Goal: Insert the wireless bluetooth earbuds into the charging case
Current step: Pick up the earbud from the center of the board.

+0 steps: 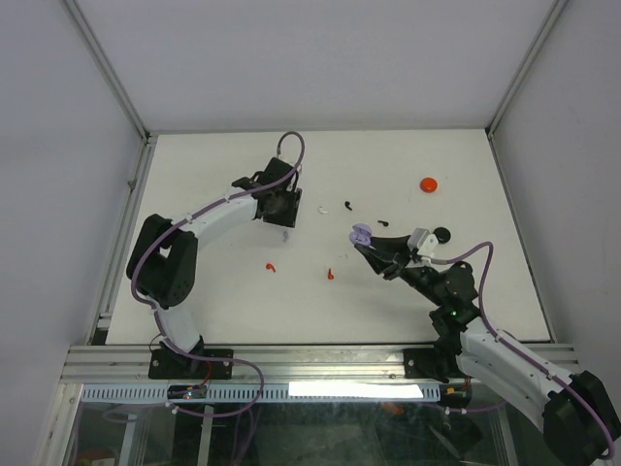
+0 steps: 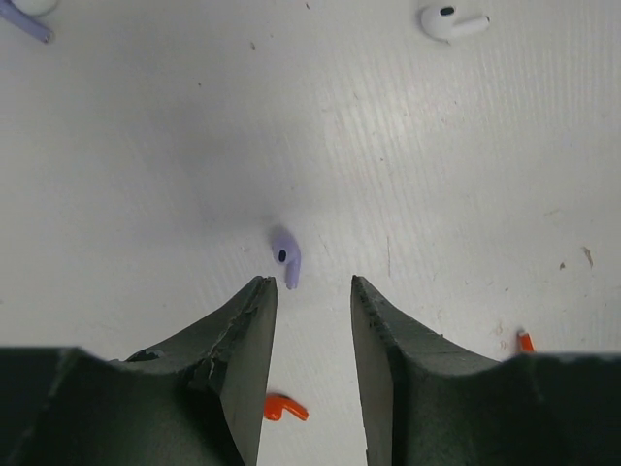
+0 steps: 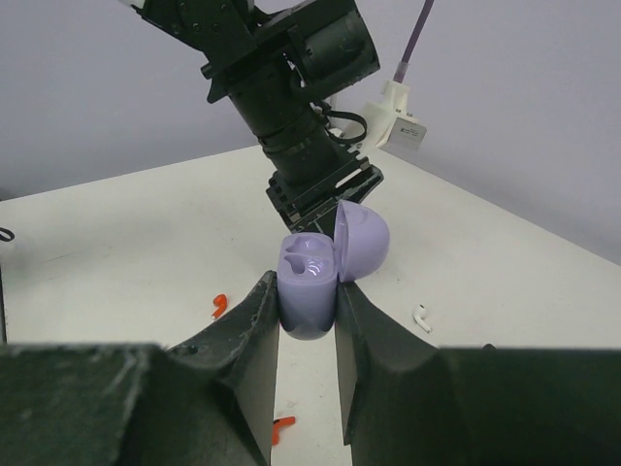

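While my left gripper [image 1: 282, 209] hangs tips-down over the table [image 1: 194, 175], at about ten o'clock from the table's middle in the top view, its jaws stand apart and hold nothing. Through my left wrist camera, a lilac earbud [image 2: 285, 256] lies on the table just beyond my fingertips, at eleven o'clock from the gap and nearer my left finger [image 2: 254, 320]. It lies with its stem pointing back toward me.

At six o'clock from that gripper a red earbud [image 1: 271, 267] rests on the table. Another red earbud [image 1: 332, 274] lies at three o'clock from it, well apart. A white earbud [image 1: 323, 208] lies at three o'clock from my left gripper. Just past it is a black earbud [image 1: 347, 204], and a second black earbud [image 1: 382, 221] lies at four o'clock from that one.

My right gripper [image 3: 306, 293] is closed on the lilac case [image 3: 307, 267], lifted off the table at about three o'clock from the table's middle. My fingers press the two flanks of its base. The case is open, its domed lid tipped up at one o'clock, and moulded hollows show inside; whether an earbud sits in them I cannot tell.

A black case [image 1: 442, 234] lies at three o'clock from the lilac one, and a red case [image 1: 429, 183] lies near the far edge at one o'clock.
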You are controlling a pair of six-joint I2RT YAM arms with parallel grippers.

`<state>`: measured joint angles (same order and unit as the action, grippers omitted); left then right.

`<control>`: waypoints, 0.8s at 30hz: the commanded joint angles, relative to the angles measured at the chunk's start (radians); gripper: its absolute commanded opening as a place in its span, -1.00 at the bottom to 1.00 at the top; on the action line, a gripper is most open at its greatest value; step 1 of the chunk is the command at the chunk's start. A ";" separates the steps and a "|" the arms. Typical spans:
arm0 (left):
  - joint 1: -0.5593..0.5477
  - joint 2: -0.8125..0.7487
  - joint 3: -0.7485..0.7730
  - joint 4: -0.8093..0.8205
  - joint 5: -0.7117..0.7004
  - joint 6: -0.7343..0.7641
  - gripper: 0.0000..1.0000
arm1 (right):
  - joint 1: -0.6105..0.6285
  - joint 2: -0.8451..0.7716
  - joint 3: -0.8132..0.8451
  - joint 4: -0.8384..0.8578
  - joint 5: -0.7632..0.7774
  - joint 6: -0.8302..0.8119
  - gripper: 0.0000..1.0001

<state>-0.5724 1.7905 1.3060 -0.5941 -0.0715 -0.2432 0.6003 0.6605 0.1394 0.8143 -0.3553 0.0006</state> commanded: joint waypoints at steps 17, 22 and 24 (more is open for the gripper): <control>0.033 0.168 0.132 -0.050 0.023 0.022 -0.30 | 0.003 -0.019 0.014 0.026 -0.003 -0.011 -1.00; 0.033 0.186 0.141 -0.052 0.049 0.022 -0.36 | 0.003 -0.018 0.013 0.025 -0.002 -0.010 -1.00; 0.033 0.189 0.141 -0.052 0.051 0.021 -0.39 | 0.003 -0.019 0.014 0.023 -0.005 -0.010 -1.00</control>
<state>-0.5423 1.9755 1.4059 -0.6556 -0.0544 -0.2340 0.5999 0.6441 0.1394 0.8017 -0.3557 0.0006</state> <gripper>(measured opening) 0.315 0.274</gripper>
